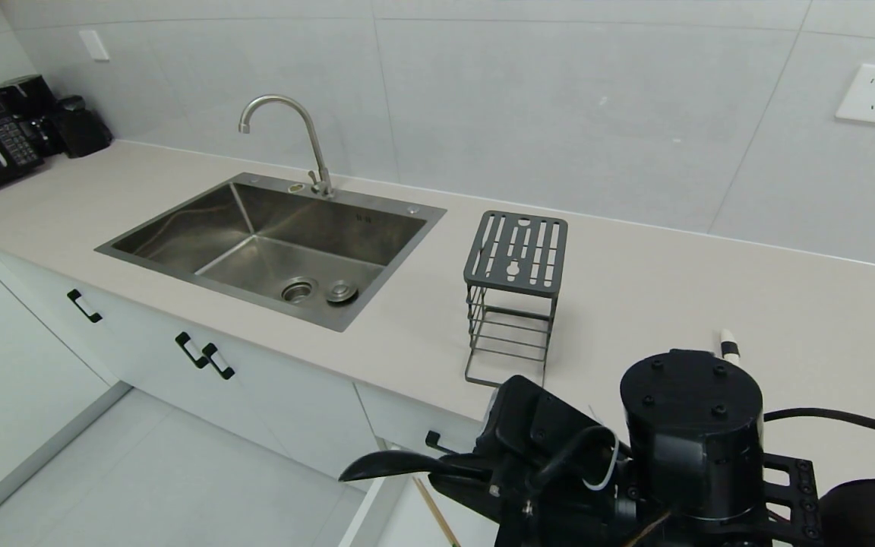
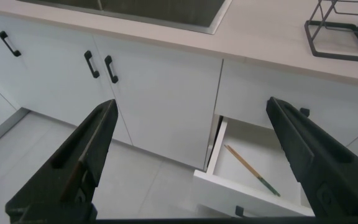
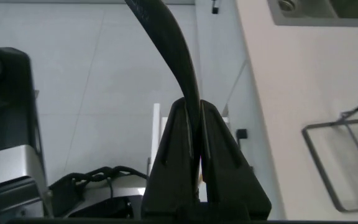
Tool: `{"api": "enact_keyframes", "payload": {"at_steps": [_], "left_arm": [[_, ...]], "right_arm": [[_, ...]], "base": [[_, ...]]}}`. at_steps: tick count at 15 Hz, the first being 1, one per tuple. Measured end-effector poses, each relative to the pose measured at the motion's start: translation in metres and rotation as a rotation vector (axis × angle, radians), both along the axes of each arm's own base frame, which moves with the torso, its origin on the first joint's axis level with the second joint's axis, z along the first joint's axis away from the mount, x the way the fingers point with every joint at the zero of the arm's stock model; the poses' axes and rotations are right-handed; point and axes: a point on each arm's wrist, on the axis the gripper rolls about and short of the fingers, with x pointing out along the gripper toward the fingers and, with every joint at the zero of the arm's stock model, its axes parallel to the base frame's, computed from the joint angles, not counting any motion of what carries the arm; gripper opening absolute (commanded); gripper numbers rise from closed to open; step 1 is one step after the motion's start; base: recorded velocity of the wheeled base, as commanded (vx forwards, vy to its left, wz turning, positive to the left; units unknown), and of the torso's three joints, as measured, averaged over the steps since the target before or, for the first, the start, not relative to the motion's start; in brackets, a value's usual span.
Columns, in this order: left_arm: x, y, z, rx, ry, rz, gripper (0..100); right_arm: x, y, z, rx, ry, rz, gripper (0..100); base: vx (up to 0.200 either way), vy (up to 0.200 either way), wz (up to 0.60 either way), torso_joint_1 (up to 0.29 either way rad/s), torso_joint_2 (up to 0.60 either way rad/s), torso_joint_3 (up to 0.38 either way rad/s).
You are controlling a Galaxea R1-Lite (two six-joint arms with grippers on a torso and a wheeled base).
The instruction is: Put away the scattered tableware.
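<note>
Counter (image 1: 407, 357) edge over open drawer (image 2: 215, 152); right hand (image 3: 199, 109) tight on spoon (image 3: 166, 37), left hand (image 2: 190, 109) apart.

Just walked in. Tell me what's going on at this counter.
The right gripper is shut on a black plastic spoon with a long curved handle, holding it out past the counter edge by the open white drawer. A thin wooden chopstick with a green tip lies in that drawer. The left gripper hangs open and empty above it. A dark metal wire rack stands beside the steel sink.
</note>
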Motion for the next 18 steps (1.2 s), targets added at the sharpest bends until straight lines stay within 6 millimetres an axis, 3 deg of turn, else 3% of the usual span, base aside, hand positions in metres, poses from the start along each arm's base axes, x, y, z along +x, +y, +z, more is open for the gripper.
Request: {"api": "enact_keyframes", "payload": {"at_steps": [13, 18], "left_arm": [[0.0, 0.0, 0.0002, 0.0, -0.001, 0.0, 100], [0.0, 0.0, -0.0001, 0.0, 0.001, 0.0, 100]], "right_arm": [[-0.0001, 0.0009, -0.003, -0.008, 0.007, -0.005, 0], [-0.0001, 0.0007, -0.0032, -0.01, 0.008, -0.005, 0]], "base": [[0.0, 0.0, 0.0, -0.152, 0.3, 0.153], [0.0, 0.0, 0.0, -0.245, 0.48, 0.236]]}}
